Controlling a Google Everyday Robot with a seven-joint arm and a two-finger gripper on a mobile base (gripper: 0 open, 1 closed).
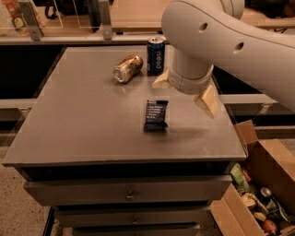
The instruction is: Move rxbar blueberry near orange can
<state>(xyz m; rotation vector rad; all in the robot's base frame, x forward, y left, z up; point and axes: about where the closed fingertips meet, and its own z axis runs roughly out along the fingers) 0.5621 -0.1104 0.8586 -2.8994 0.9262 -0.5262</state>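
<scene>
My fingers (207,100) are hanging spread apart over the right side of the flat grey worktop (83,124), which is sitting on a grey cabinet of drawers (129,193). An open brown cardboard box (272,161) is standing just right of it. Speckled beige floor (18,203) is showing at lower left, and a pale wooden counter (133,14) is running behind.

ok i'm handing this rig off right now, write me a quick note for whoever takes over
Claw: open and empty, hanging over the table just behind the bar and a bit toward the picture's right, touching nothing.
rxbar blueberry: lying flat near the middle of the table, well apart from the can.
orange can: on its side toward the back of the table, next to the upright pepsi can.
Done: nothing yet, the bar is not gripped.
Left: bring the claw down on the bar, grip it, carry it back beside the orange can, and let go.
</scene>
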